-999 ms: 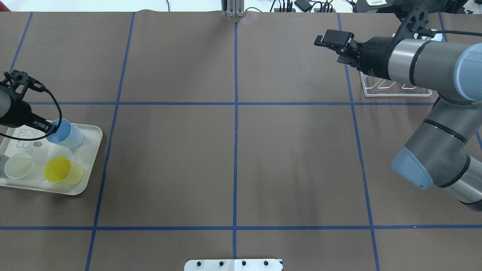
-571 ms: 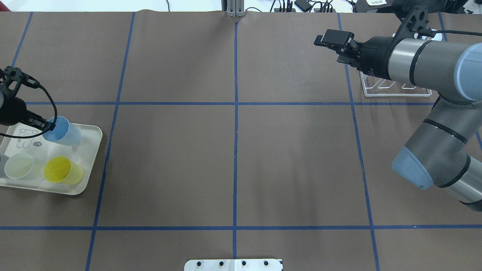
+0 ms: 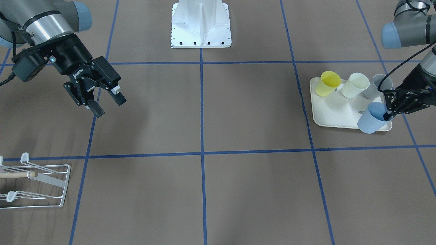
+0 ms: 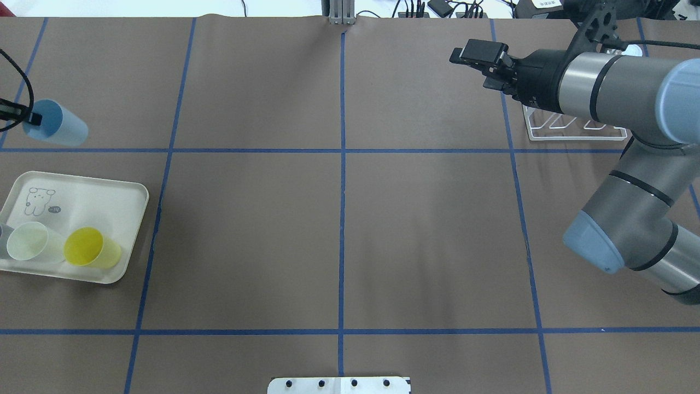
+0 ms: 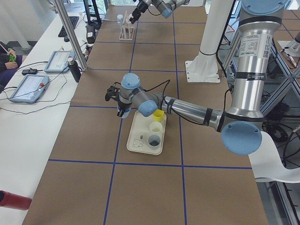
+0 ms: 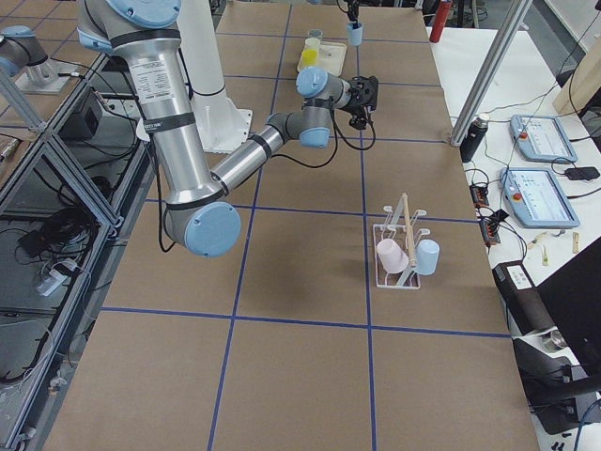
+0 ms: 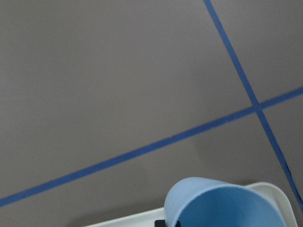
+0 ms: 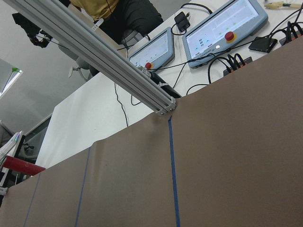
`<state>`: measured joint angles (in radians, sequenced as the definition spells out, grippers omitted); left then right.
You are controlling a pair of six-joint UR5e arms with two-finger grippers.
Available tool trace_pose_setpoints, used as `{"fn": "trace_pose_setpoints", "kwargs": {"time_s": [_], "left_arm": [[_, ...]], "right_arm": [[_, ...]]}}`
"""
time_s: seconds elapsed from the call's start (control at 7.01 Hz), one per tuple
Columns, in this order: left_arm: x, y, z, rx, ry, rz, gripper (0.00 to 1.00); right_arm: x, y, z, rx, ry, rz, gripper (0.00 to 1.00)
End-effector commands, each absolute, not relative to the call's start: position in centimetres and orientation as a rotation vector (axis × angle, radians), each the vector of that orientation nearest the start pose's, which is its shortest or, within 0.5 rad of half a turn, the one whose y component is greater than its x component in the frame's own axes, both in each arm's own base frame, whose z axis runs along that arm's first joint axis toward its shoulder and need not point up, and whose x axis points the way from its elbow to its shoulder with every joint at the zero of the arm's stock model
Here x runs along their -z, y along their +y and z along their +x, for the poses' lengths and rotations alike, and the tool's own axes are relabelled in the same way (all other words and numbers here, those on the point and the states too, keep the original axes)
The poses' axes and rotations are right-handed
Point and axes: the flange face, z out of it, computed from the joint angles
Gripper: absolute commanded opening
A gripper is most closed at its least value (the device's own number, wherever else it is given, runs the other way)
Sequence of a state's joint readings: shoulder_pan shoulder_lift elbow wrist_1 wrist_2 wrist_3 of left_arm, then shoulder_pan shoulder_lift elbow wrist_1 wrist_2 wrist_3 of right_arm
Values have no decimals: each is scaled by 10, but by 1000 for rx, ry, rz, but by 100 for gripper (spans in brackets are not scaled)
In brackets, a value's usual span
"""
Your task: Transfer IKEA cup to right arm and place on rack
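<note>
My left gripper [image 4: 24, 115] is shut on the rim of a blue cup [image 4: 54, 125] and holds it tilted in the air beyond the tray's far side, at the view's left edge. The front view shows the left gripper [image 3: 388, 114] with one finger inside the blue cup [image 3: 369, 119]. The cup's open mouth fills the bottom of the left wrist view [image 7: 222, 205]. My right gripper [image 3: 109, 106] is open and empty, held above the table near the white wire rack [image 4: 574, 130], which also shows in the front view [image 3: 37, 185].
A cream tray [image 4: 87, 189] with a rabbit print holds a yellow cup [image 4: 90, 247], a pale cup [image 4: 30, 241] and a grey cup [image 3: 376, 85]. The rack [image 6: 404, 256] carries a pink cup and a light-blue cup. The robot's white base [image 3: 201, 23] stands at the near edge.
My left gripper has lifted the blue cup off the tray and carried it away from the robot and to the left. The right gripper has shifted slightly farther and leftward.
</note>
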<state>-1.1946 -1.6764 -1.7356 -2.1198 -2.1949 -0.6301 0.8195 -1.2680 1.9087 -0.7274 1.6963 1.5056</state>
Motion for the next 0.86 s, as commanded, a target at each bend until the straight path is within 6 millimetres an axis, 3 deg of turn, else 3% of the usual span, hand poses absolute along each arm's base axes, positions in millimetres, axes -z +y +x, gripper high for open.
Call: {"fn": "trace_pose_setpoints", "kwargs": {"time_s": [0.0, 0.14, 0.29, 0.43, 0.71], "left_arm": [[-393, -565, 139, 217, 1032, 404, 0], [-371, -564, 147, 315, 1138, 401, 0], [-353, -554, 174, 404, 1250, 362, 0], [-340, -541, 208, 517, 1353, 365, 0], [-314, -513, 278, 748, 1543, 307, 0]], "right_arm": [[-230, -485, -290, -524, -1427, 545, 100], [-218, -489, -299, -555, -1461, 515, 100], [-204, -493, -304, -579, -1493, 498, 100], [-202, -494, -304, -648, -1513, 476, 100], [-178, -488, -312, -693, -1592, 442, 100]]}}
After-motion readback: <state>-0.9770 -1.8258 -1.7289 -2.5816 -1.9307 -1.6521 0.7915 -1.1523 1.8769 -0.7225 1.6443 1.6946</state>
